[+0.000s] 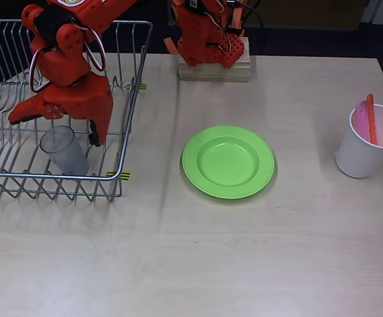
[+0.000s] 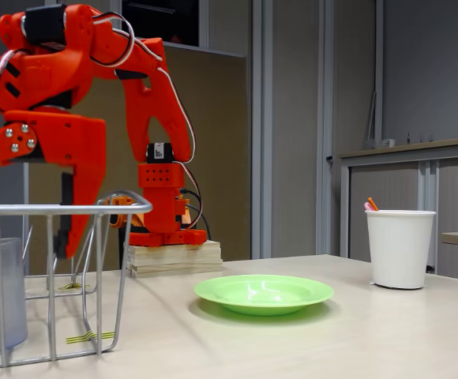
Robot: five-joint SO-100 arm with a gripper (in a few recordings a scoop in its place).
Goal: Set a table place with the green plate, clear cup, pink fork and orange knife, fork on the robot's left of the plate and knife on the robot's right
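Standing upright in the wire dish rack [image 1: 129, 99], the small clear plastic cup [image 1: 65, 150] looks light, smooth and thin-walled, so it is best pinched gently at its rim. The orange-red gripper [image 1: 59, 125] hovers just above it, spread and empty.

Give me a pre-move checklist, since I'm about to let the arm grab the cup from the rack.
1. Gripper above the clear cup: ok.
2. Jaws open around cup: ok.
3. Cup upright in the wire rack: ok.
4. Green plate already on table: ok.
5. Pink fork and orange knife set out: not ok, both stand in the white cup.
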